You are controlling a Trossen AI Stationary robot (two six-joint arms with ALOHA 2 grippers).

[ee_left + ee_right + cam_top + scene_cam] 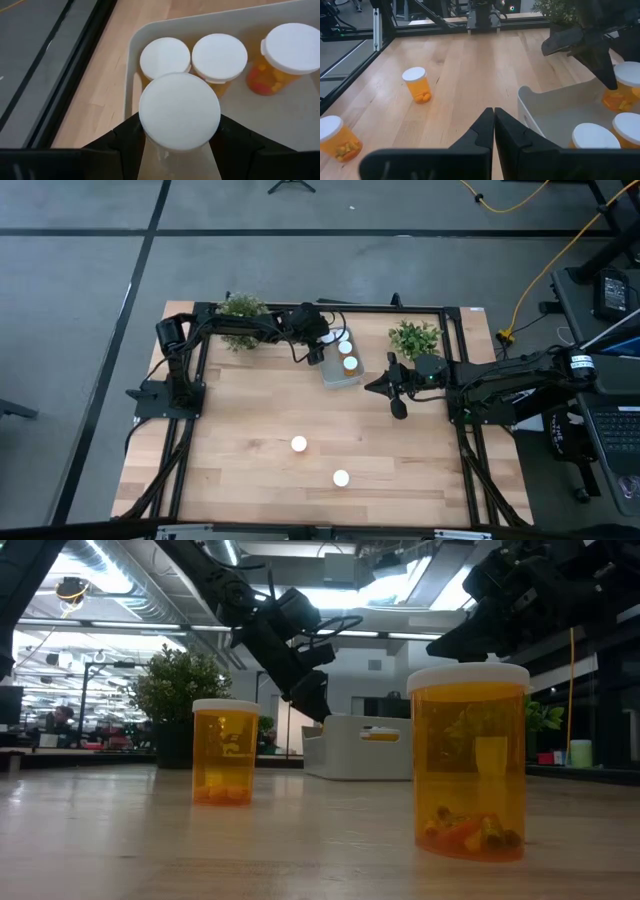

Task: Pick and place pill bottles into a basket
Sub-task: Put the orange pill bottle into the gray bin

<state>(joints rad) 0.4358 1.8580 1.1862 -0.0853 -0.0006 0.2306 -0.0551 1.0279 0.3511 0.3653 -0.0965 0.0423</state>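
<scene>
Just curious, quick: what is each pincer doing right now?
Left pincer: holding a pill bottle over the basket.
Right pincer: shut, empty.

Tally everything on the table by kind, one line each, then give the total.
Pill bottles standing in the basket: 3
Pill bottle held by the left claw over the basket: 1
Pill bottles loose on the table: 2
Basket: 1
Potted plants: 2
Total: 9
</scene>
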